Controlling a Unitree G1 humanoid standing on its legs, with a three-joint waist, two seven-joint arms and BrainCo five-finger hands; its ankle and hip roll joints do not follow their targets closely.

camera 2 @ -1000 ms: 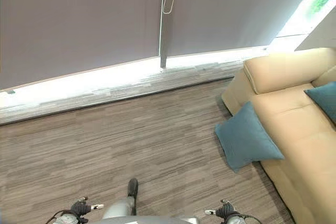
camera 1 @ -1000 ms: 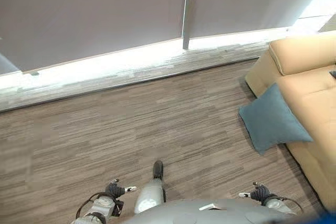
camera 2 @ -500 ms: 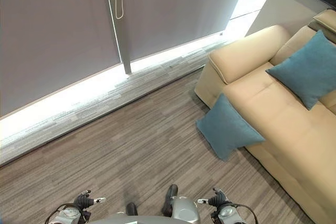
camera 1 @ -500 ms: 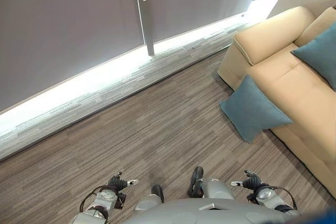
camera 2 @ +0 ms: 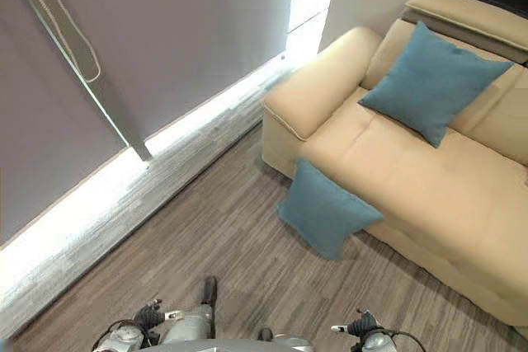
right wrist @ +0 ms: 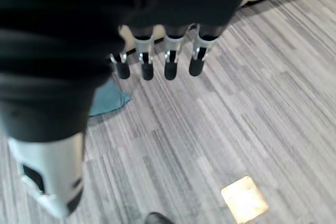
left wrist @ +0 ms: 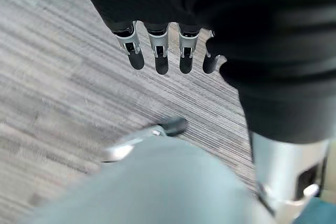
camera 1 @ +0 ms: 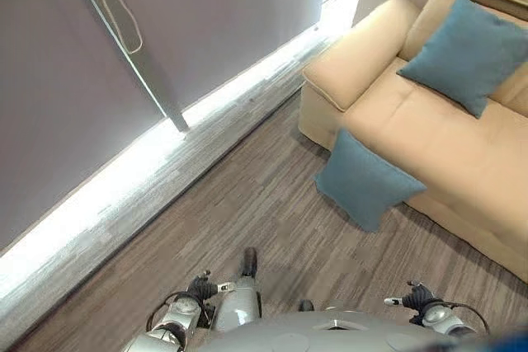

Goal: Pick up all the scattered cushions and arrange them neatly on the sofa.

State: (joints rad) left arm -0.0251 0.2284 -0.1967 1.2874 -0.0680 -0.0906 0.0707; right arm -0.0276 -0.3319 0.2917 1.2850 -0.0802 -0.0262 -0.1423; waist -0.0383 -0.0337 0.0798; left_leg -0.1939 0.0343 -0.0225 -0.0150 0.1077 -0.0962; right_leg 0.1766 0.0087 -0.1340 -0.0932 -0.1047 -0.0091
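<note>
A teal cushion [camera 1: 364, 183] lies on the floor, leaning against the front of the tan sofa [camera 1: 462, 150]. A second teal cushion [camera 1: 464, 44] rests upright against the sofa's backrest. My left hand [camera 1: 201, 288] hangs low at the bottom left, its fingers [left wrist: 157, 56] straight and holding nothing. My right hand [camera 1: 417, 298] hangs at the bottom right, fingers [right wrist: 170, 61] straight and empty too. A corner of the floor cushion [right wrist: 107, 98] shows past the right hand. Both hands are well short of the floor cushion.
Grey blinds [camera 1: 165, 30] cover a window wall on the left, with a bright strip along the floor. A cord [camera 1: 111, 6] hangs by a post. Striped grey-brown carpet [camera 1: 272, 228] runs between me and the sofa. A pale square patch [right wrist: 244, 199] lies on the floor.
The whole view has swung right: sofa and cushions now sit more centrally and closer, with more of the backrest showing. Both hands stay low and empty.
</note>
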